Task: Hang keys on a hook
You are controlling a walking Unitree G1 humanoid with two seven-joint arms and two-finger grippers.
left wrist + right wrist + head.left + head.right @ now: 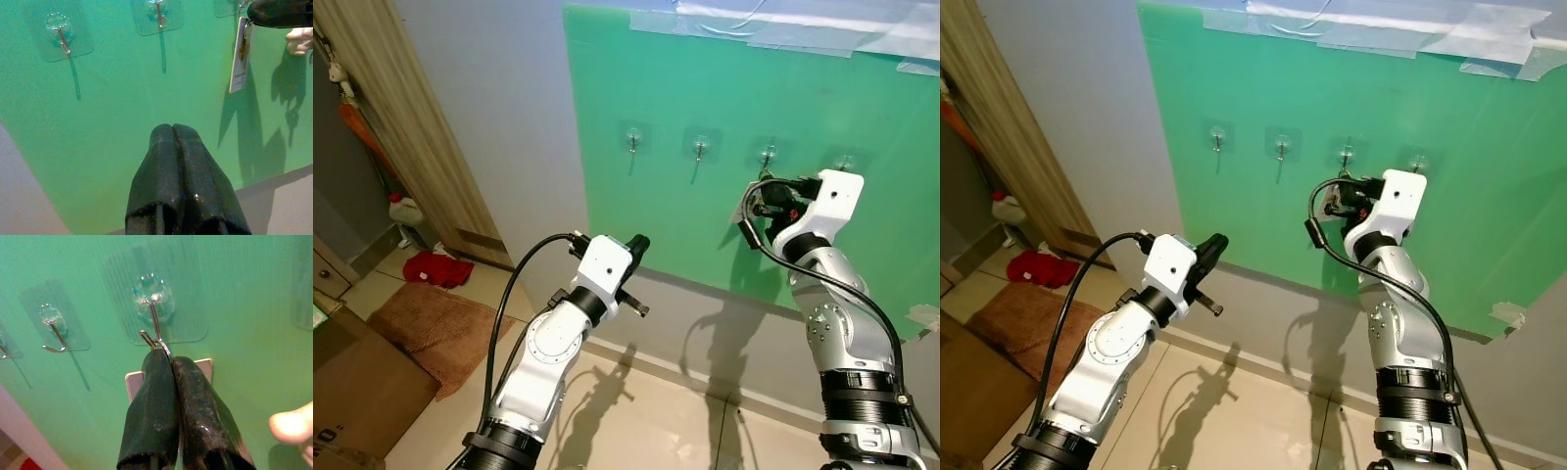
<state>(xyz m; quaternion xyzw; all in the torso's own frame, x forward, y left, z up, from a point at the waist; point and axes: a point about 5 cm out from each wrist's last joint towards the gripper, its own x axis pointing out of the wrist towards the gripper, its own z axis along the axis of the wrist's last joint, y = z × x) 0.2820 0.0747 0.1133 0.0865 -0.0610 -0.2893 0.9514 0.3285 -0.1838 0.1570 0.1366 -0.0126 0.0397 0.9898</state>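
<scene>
Left gripper (pixel 172 134) raised before the green board (pixel 705 98), idle, fingers pressed together, nothing held. Four clear stick-on hooks in a row on the board.

Right gripper (pixel 168 363) up at the third hook (pixel 152 318) from the left, fingers pinching the key ring (pixel 164 346); white tag (pixel 240 54) hangs below, against the board. Ring sits in the hook's bend, already past the upturned tip.

Step in hand, by my read: seating the ring on the hook. Next move calls for spreading the fingers and backing straight off without snagging the tag.
</scene>
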